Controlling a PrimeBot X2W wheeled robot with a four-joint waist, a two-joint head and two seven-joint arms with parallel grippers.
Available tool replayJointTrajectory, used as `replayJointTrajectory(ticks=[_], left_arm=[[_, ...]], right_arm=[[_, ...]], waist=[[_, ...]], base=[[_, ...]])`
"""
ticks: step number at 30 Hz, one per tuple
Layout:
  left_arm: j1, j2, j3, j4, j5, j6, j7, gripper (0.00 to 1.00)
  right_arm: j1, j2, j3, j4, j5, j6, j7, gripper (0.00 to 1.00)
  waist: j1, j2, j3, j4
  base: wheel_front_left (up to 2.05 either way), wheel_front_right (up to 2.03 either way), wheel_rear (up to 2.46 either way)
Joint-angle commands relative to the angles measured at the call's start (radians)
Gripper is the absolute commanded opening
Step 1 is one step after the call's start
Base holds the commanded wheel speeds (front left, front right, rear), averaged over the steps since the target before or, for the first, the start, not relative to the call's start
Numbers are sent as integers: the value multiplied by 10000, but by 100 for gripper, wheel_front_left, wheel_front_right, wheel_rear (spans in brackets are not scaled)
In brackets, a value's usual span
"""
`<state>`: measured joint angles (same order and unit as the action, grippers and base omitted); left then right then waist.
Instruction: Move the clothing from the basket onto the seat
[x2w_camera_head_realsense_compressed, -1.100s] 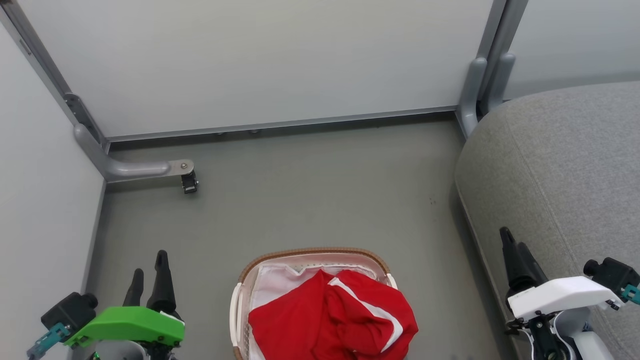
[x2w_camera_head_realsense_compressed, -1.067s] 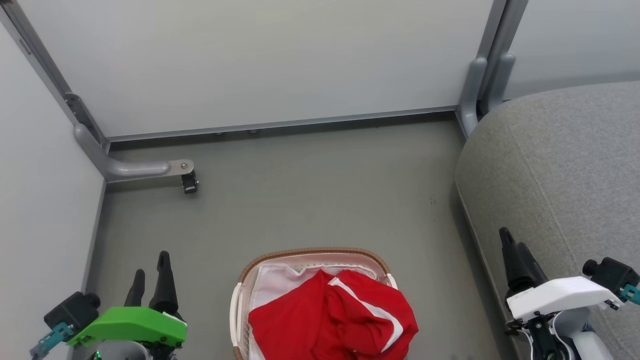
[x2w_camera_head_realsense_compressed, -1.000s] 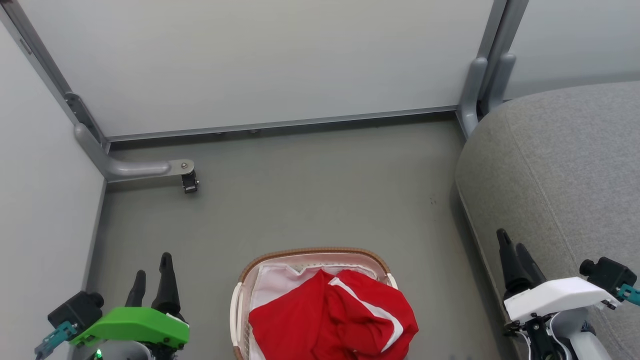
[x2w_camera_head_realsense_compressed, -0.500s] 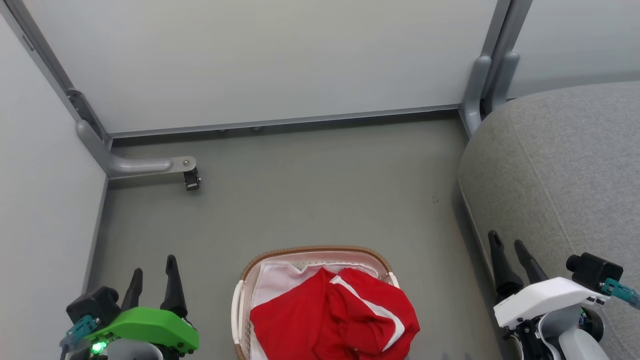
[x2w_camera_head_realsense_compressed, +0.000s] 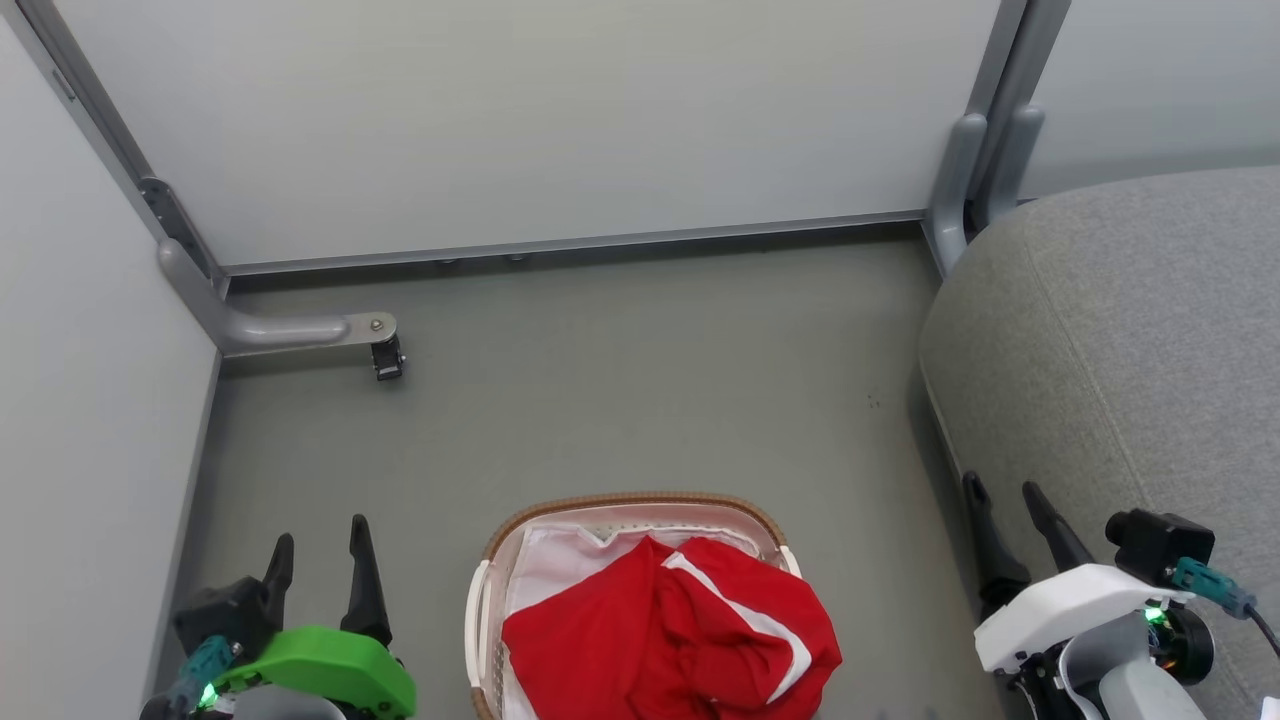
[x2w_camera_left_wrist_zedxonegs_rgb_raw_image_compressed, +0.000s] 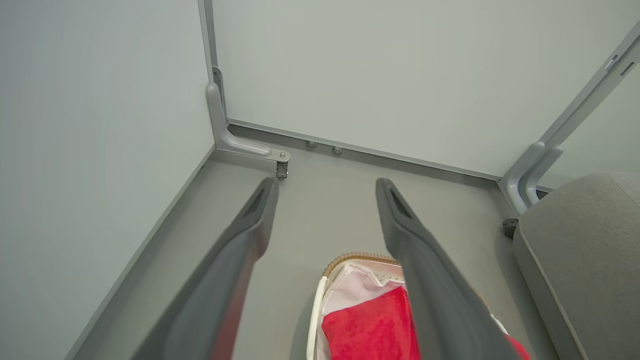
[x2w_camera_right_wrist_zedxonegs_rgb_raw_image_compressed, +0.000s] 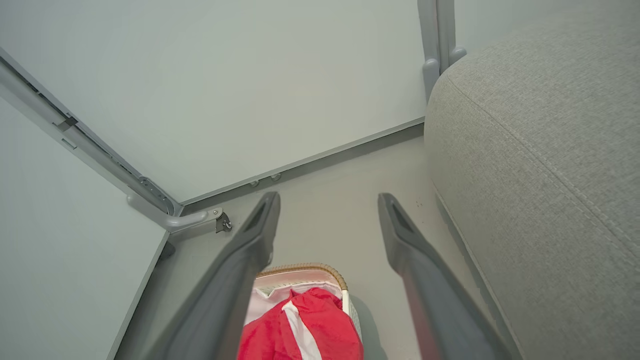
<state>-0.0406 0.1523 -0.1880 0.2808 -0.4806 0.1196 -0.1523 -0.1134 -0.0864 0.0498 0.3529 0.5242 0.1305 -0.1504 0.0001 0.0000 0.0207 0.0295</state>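
clothing: heaped in basket | left claw: left of basket, wide, empty | right claw: right of basket, wide, empty | seat: right of basket

You have nothing to read here. No word, number, brand or sign can be made out on the clothing, the basket, the seat or the wall panels.
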Motion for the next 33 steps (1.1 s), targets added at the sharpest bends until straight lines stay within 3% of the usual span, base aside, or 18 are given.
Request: replayJointTrajectory(ticks=[1,20,33], left_arm=[[119,80,6,-66,261,38,-97,100],[339,-300,30,-56,2013,-470,-546,100],[-554,-791,-312,450,3032,-1072,-796,100]], right_arm=[[-155,-117,49,42,-299,2,-122,100],[-263,-186,240,339,-2003,3,-564,100],[-1004,-288,323,236,-3026,1,-835,100]], waist=[[0,0,-5,6],[0,0,215,59],[0,0,1806,-186]], base=[[0,0,0],[0,0,0],[0,0,0]])
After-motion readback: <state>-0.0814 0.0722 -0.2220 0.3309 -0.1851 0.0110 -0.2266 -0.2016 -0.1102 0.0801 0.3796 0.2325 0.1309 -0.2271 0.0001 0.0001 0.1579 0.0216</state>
